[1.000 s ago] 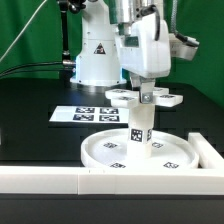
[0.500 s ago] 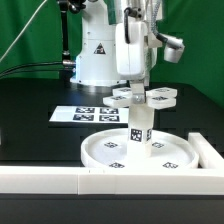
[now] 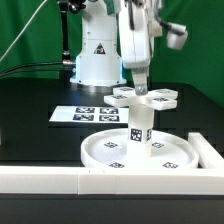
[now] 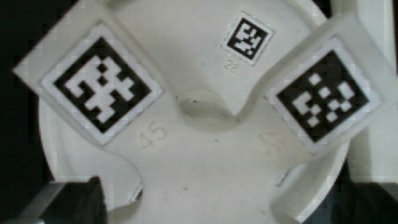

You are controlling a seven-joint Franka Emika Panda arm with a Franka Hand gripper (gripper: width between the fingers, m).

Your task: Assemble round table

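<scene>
The large rimmed round disc (image 3: 95,150) lies on the black table near the front wall. The short thick post (image 3: 139,128) stands upright at its middle. The flat cross-shaped piece (image 3: 165,97) sits on top of the post. My gripper (image 3: 141,92) is just above the middle of the cross and is open. In the wrist view the cross-shaped piece (image 4: 214,120) fills the picture with its tags, and the middle of it shows between the dark fingers (image 4: 54,200).
The marker board (image 3: 85,114) lies on the table behind the disc, toward the exterior view's left. A long white border wall (image 3: 60,180) runs along the front, with a side wall (image 3: 208,150) at the exterior view's right. The arm's white base (image 3: 95,55) stands at the back.
My gripper has turned about its vertical axis over the post, and the cross-shaped piece has turned with it. The disc and post have stayed in place.
</scene>
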